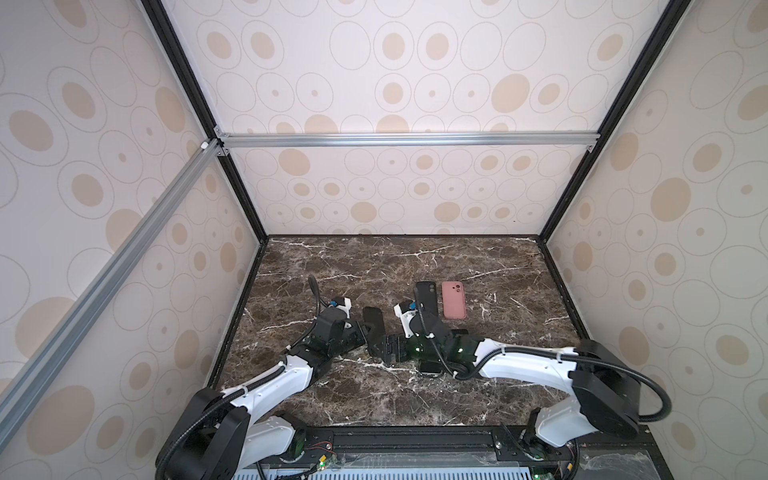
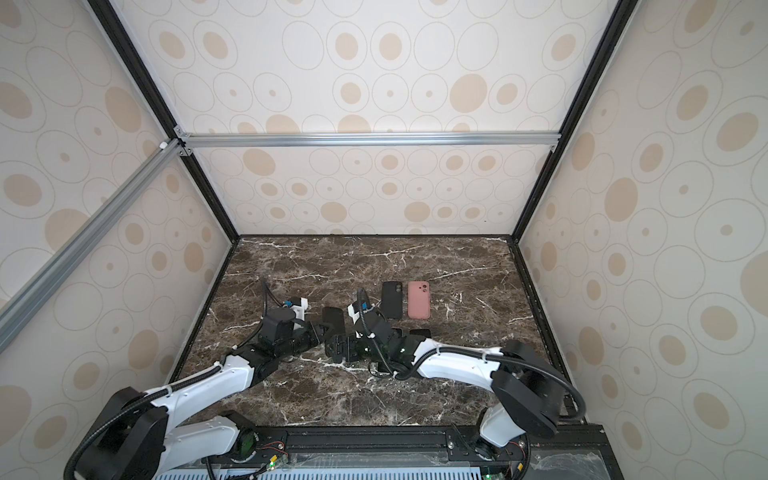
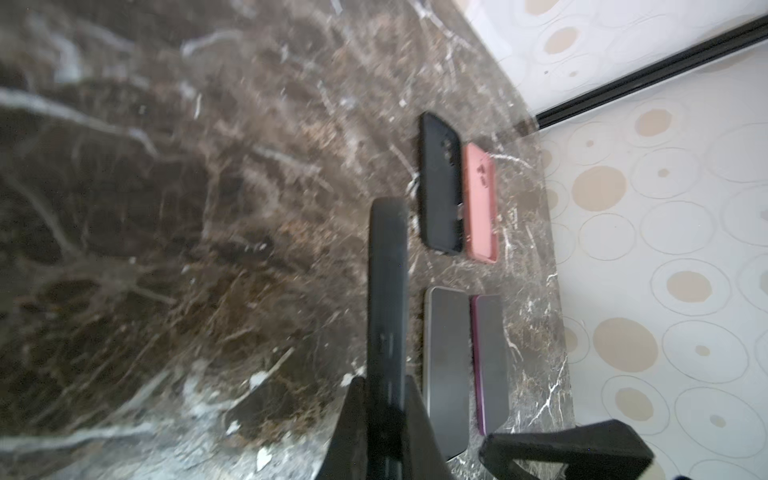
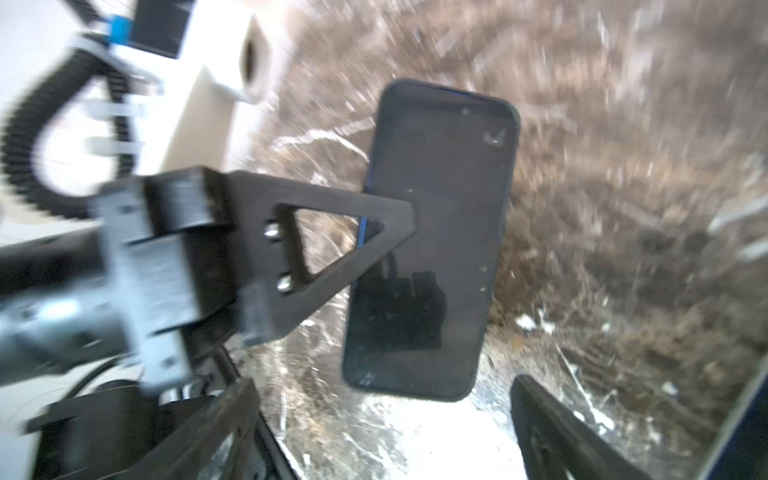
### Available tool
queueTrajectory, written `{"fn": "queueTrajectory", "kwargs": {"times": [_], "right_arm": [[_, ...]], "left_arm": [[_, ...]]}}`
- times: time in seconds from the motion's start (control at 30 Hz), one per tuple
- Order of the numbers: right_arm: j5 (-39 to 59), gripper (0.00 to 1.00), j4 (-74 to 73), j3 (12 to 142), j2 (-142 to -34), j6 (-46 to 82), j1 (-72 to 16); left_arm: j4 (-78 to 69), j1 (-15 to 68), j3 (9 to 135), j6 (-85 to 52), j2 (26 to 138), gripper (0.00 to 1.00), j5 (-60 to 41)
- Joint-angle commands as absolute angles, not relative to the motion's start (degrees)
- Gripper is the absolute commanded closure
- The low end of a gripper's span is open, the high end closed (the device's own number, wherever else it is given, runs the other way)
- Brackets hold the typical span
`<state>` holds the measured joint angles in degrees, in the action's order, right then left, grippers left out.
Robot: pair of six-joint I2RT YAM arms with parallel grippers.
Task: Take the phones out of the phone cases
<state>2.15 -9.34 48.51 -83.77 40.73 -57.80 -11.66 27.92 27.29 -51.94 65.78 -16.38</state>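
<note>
Near cased phone (image 4: 449, 187): black case (image 2: 391, 300), pink case (image 2: 418, 305), 2 seemingly bare phones (image 3: 448, 365).

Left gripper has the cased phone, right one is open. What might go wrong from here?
1. The left gripper pinches the cased phone only at one long edge; with the right gripper open, it may pivot or slip onto the marble table.
2. A silver phone and a purple phone lie close by the right gripper; its approach could knock them.
</note>
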Motion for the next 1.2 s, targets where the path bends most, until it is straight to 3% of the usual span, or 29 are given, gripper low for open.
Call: {"fn": "queueTrajectory", "kwargs": {"times": [0.0,0.23,0.37,0.43,0.6,0.77,0.9,1.17], "right_arm": [[-4.2,0.02,-7.0,47.9,-78.6,32.9,-58.1],[-16.8,0.01,5.1,54.2,-70.8,19.3,-57.6],[-17.4,0.00,14.8,59.0,-69.9,13.6,-56.8],[-15.6,0.06,19.6,61.1,-68.9,14.0,-54.8],[-4.7,0.13,21.5,60.6,-62.9,11.3,-47.7],[17.8,0.18,20.7,60.0,-57.6,13.3,-33.5],[36.0,0.22,19.9,61.3,-56.5,14.8,-25.1],[56.3,0.29,23.6,66.8,-61.1,9.7,-23.8]], "left_arm": [[-8.4,28.4,33.7,-42.9,62.6,1.00,-15.5],[-9.1,28.7,39.0,-34.6,59.6,1.00,-19.6],[-6.2,28.7,42.2,-31.9,59.4,1.00,-22.7],[-3.3,28.7,45.0,-28.5,60.5,1.00,-26.1],[-4.2,28.7,47.1,-22.9,60.9,1.00,-37.3],[-4.3,28.8,49.3,-18.7,62.2,1.00,-49.6],[-4.2,29.0,50.2,-16.1,60.6,1.00,-53.8],[-3.6,31.0,51.7,-11.9,59.4,1.00,-61.0]]}}
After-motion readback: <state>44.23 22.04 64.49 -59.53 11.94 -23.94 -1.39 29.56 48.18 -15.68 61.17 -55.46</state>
